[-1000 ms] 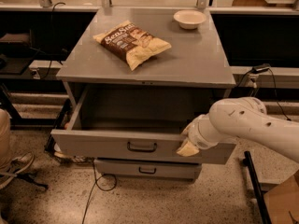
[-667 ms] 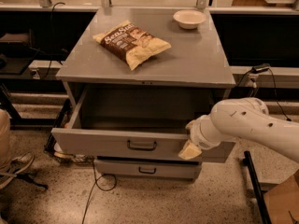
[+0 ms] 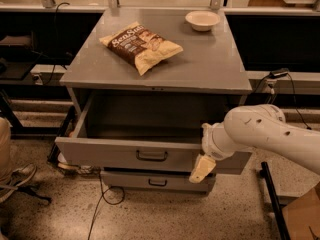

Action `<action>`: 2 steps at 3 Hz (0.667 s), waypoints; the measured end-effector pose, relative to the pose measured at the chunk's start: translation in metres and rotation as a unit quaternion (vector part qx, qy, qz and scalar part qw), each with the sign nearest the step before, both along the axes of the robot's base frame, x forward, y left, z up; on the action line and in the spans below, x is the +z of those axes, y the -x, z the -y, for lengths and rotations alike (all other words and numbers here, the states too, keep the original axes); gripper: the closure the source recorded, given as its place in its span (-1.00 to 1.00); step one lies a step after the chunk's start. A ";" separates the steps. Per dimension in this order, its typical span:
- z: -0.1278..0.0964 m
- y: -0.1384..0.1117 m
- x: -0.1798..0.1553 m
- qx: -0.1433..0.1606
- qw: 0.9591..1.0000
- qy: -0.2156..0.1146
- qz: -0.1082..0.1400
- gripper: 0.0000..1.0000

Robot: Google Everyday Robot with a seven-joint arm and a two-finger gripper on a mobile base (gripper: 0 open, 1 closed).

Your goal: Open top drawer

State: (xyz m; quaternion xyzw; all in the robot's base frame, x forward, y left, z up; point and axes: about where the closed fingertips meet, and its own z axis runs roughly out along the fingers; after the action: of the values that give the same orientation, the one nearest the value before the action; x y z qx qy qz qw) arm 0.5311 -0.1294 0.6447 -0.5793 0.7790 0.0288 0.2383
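The top drawer [image 3: 110,154] of the grey metal cabinet stands pulled out, and its deep empty box shows from above. Its dark bar handle [image 3: 152,156] sits at the centre of the front. My gripper [image 3: 202,167], at the end of the white arm [image 3: 260,131], is against the right part of the drawer front, to the right of the handle. It hides that part of the front panel.
A shorter drawer [image 3: 157,180] sits shut below. A chip bag [image 3: 141,45] and a white bowl [image 3: 202,20] lie on the cabinet top [image 3: 210,69]. A person's shoe [image 3: 15,176] is at the left. A cable [image 3: 100,204] runs across the floor, and a cardboard box [image 3: 302,216] sits at the lower right.
My arm has barely moved at the drawer front, but my gripper has opened further. The drawer stays open about as far as before.
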 end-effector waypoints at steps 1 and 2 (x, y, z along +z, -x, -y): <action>0.003 0.005 0.003 0.032 0.999 0.027 -0.013 -1.00; 0.010 0.019 0.013 0.067 0.996 0.061 -0.021 -1.00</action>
State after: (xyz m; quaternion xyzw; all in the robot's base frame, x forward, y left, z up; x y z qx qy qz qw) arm 0.5120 -0.1393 0.6576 -0.6427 0.7438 0.0090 0.1832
